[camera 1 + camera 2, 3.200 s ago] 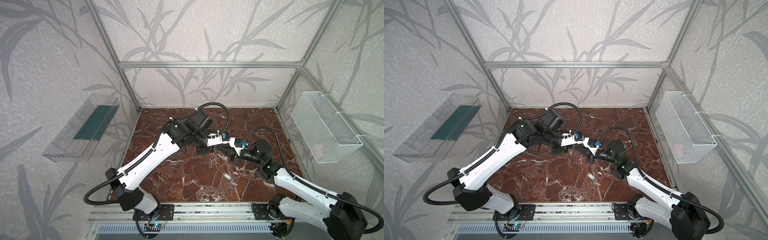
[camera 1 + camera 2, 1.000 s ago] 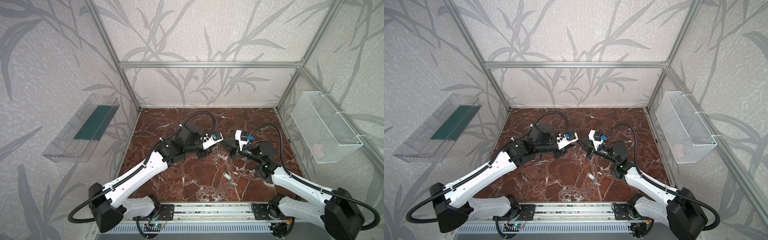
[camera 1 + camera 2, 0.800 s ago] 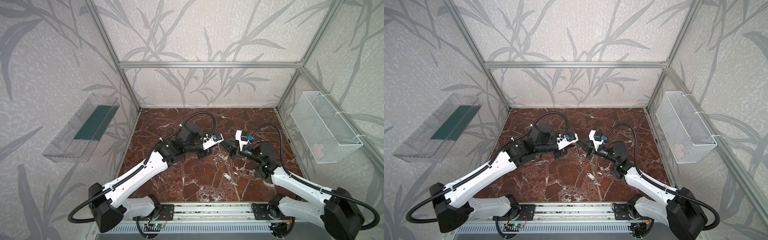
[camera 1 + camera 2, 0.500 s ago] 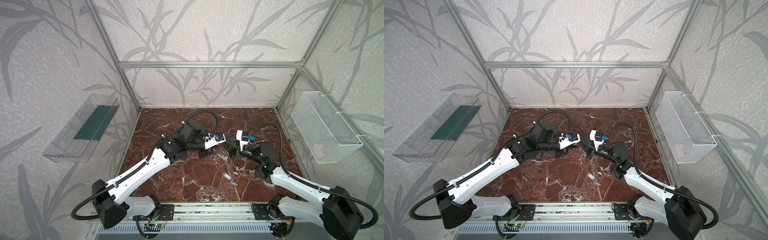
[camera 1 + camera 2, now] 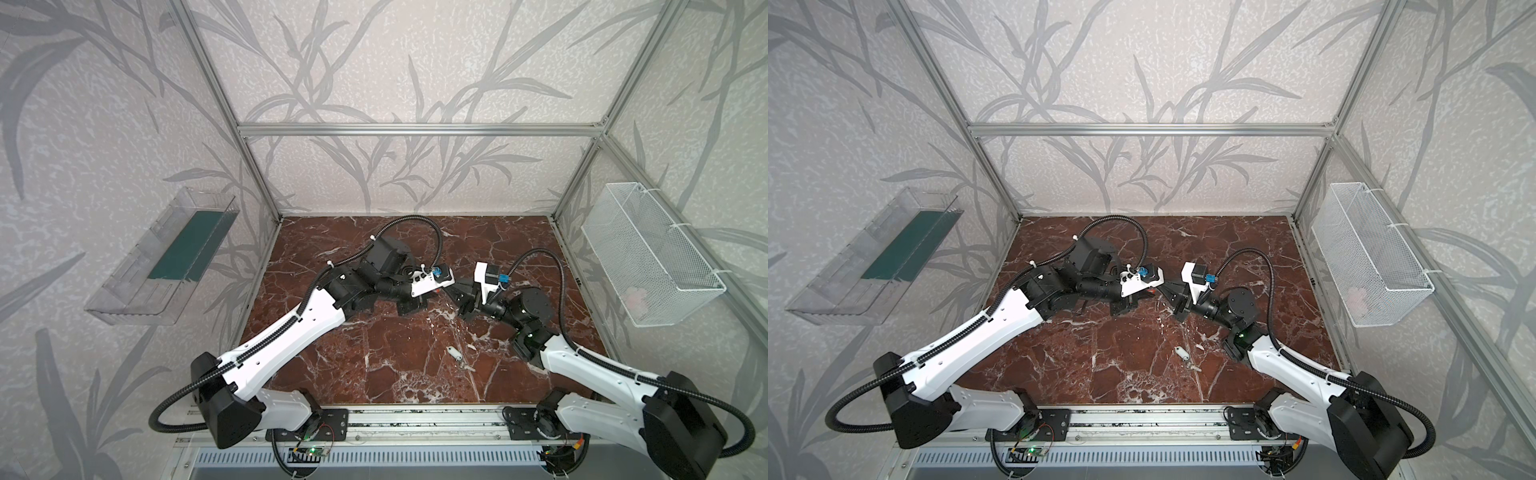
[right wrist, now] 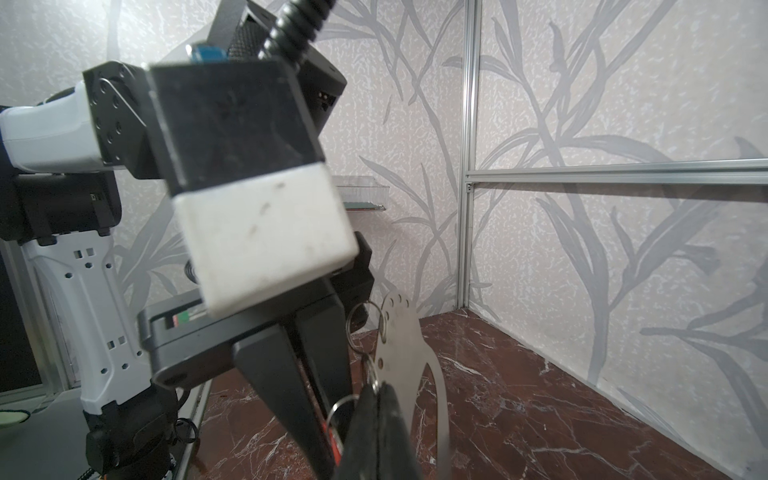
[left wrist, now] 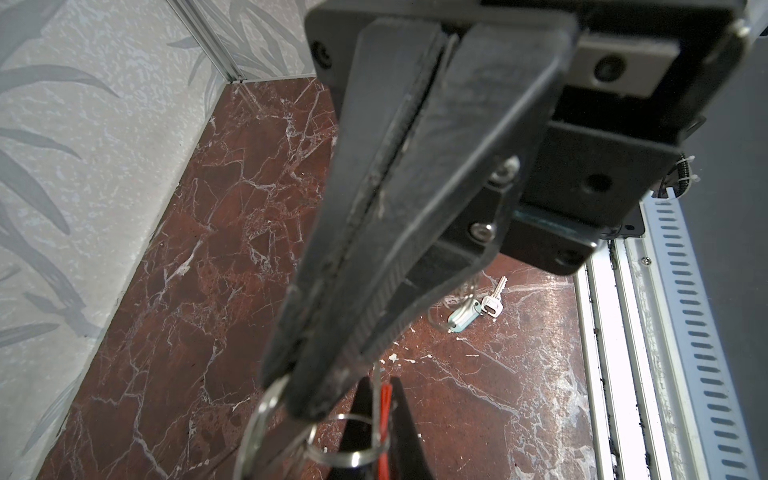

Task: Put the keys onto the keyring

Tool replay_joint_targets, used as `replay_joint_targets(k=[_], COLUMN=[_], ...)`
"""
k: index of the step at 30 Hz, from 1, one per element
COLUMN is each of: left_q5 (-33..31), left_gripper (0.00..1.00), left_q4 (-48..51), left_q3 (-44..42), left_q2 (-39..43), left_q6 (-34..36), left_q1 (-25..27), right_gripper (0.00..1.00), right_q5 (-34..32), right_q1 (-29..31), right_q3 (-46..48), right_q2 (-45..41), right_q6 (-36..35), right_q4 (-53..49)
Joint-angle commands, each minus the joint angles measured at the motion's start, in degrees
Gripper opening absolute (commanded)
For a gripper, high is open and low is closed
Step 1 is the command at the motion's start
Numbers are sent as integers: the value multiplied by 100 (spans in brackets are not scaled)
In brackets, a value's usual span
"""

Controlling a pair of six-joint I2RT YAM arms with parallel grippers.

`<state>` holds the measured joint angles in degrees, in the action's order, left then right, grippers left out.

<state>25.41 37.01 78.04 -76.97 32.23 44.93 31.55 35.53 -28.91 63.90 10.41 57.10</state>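
Note:
My left gripper [image 7: 307,399] is shut on the keyring [image 6: 411,357], a flat grey plate with small holes, held upright above the marble floor. Wire rings [image 7: 353,457] hang at its tip. My right gripper [image 6: 378,390] meets it tip to tip and is shut on the red-tagged key, whose red tag [image 7: 386,415] shows between its black fingers [image 7: 405,424]. In both top views the two grippers [image 5: 441,291] [image 5: 1165,289] touch mid-floor. The white-tagged key [image 5: 455,354] [image 5: 1180,352] [image 7: 465,318] lies loose on the floor nearer the front.
A clear plastic bin [image 5: 166,262] hangs on the left wall and a white wire basket [image 5: 648,257] on the right wall. Aluminium frame posts stand in the back corners. The arms' mounting rail [image 5: 415,415] runs along the front edge.
My left gripper has moved right and slightly back, closing the gap to the right gripper. The right arm has barely moved, both grippers stay shut, and the white-tagged key has not moved.

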Motion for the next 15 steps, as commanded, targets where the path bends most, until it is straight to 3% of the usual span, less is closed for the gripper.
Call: replay_joint_targets(k=[1, 7, 15], left_q5=[-56, -559, -696], left_gripper=[0, 0, 0], left_q4=[393, 1116, 1234], left_q3=[260, 531, 628], left_q2=[39, 94, 71], left_q6=[240, 571, 642], left_q1=[22, -12, -54], right_gripper=[0, 0, 0], right_q5=[-143, -127, -72], right_q1=[-82, -273, -270], right_q3=[28, 45, -9], right_q2=[-203, -439, -417], right_q6=[-162, -227, -220], right_q4=[-46, -382, -466])
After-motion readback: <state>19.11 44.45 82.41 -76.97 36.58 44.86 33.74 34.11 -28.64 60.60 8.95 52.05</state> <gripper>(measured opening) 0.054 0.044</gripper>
